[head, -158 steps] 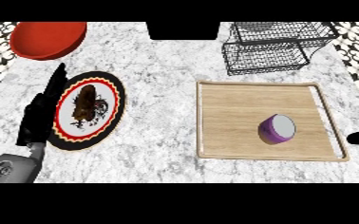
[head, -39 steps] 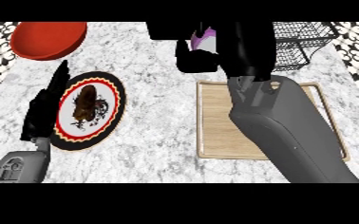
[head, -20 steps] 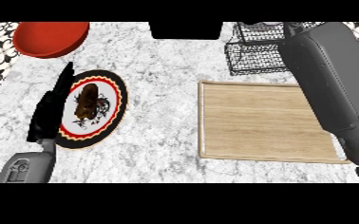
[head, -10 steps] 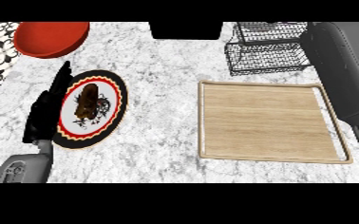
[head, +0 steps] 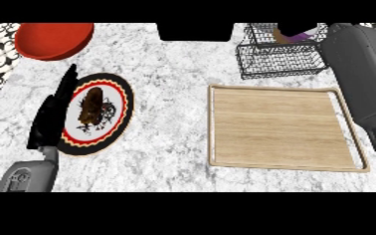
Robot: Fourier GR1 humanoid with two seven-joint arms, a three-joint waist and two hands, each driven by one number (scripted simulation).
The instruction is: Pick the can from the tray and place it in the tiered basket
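Can [head: 297,36]: purple, only partly visible, held by the right hand at the upper tier of the black wire basket [head: 283,59] at the top right of the counter [head: 172,114]. Wooden tray [head: 283,127] just below the basket has nothing on it. Right forearm [head: 356,79] runs up the right edge beside the tray; right hand is partly in view at the top edge. Left hand [head: 51,117] rests at the left edge, fingers straight and together, touching the patterned plate [head: 95,113] with dark food [head: 92,104]. Red bowl [head: 55,39] top left.
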